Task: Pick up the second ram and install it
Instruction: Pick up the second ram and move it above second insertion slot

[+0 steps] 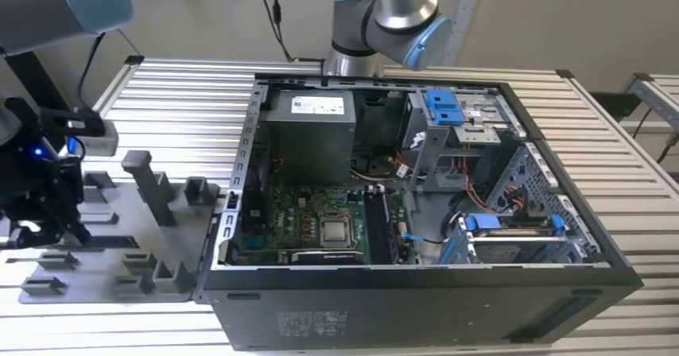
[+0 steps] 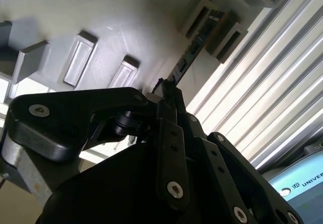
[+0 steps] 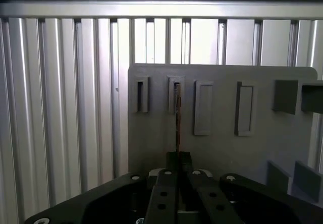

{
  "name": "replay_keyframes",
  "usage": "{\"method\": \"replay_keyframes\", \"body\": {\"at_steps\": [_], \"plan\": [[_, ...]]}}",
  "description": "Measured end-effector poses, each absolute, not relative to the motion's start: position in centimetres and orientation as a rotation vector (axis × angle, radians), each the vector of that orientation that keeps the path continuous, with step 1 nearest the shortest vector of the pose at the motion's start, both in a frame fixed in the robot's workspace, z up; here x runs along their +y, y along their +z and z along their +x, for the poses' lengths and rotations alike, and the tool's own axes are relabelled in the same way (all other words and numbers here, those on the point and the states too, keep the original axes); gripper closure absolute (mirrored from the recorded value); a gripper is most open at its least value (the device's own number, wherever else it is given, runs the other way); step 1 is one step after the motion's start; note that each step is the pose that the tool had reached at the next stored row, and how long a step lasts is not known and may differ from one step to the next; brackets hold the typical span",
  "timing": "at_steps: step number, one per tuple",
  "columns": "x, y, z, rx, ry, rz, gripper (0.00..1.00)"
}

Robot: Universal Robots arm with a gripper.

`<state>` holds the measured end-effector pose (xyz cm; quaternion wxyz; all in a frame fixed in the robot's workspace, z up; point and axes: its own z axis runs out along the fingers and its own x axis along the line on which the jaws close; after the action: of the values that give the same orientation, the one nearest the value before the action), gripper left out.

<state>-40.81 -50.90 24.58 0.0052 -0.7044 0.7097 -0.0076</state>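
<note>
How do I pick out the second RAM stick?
Find the flat grey slotted holder plate on the ribbed metal table. The thin dark circuit-board stick stands on edge in one slot, held by the black end effector; neighbouring slots are empty.

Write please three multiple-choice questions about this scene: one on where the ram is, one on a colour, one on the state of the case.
1. Where is the ram?
A. lying flat on the table
B. standing on edge in the tray
C. in a person's hand

2. What colour is the tray?
A. red
B. yellow
C. grey

3. How is the case?
A. open, with the board showing
B. shut by a panel
C. wrapped in foil

Answers:
1 B: the first wrist view shows it upright in the tray.
2 C: the tray is grey in both wrist views.
3 A: the exterior view looks straight onto the board.
</note>
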Motion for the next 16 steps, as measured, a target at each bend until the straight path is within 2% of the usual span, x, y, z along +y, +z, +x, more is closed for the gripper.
{"method": "replay_keyframes", "body": {"at_steps": [16], "plan": [[-50.90,25.54,-40.81,2.225,-0.024,-2.203,0.86]]}}
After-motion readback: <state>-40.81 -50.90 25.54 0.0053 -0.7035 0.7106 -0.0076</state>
